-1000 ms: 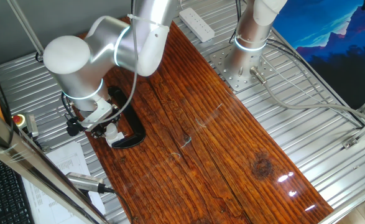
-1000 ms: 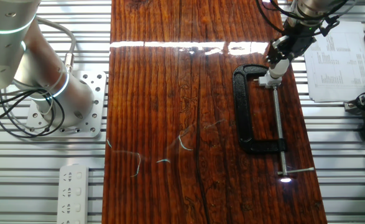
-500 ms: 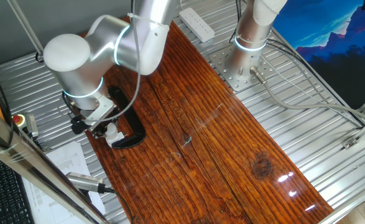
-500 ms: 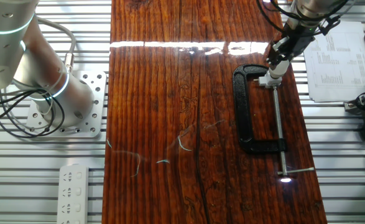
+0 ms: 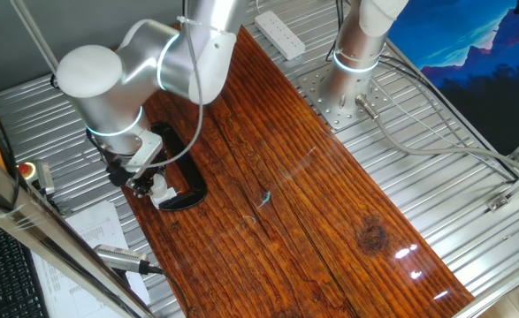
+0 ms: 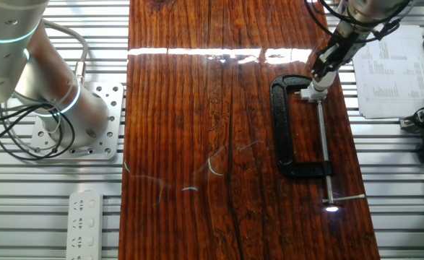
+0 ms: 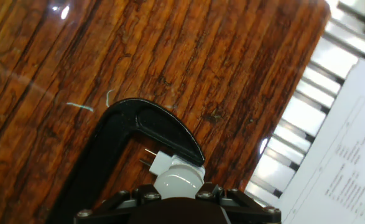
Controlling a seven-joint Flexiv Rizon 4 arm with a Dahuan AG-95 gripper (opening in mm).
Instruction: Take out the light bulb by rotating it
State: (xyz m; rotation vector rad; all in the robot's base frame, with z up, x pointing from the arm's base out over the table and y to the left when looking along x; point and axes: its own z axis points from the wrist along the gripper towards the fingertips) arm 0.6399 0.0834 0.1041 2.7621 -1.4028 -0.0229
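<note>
The light bulb point(image 7: 178, 184) is a white dome sitting in a white socket block point(image 7: 164, 163), which is held in a black C-clamp point(image 7: 146, 127) on the wooden board. In the hand view my gripper point(image 7: 177, 194) has a finger on each side of the dome and is shut on it. In one fixed view my gripper point(image 5: 146, 181) is low over the bulb point(image 5: 158, 185) at the clamp point(image 5: 186, 187). In the other fixed view my gripper point(image 6: 325, 66) is at the bulb, and both the bulb and the socket point(image 6: 315, 91) show at the clamp point(image 6: 287, 137).
The clamp's screw bar point(image 6: 323, 152) runs along the board's edge. Papers point(image 6: 391, 72) lie beside the board. A silver tool with a cable point(image 5: 123, 257) and a red button point(image 5: 27, 169) are nearby. A power strip point(image 5: 279, 34) and a second arm's base point(image 5: 346, 84) stand farther off.
My hand has turned about the bulb's axis while staying on it. The clamp and socket have not moved.
</note>
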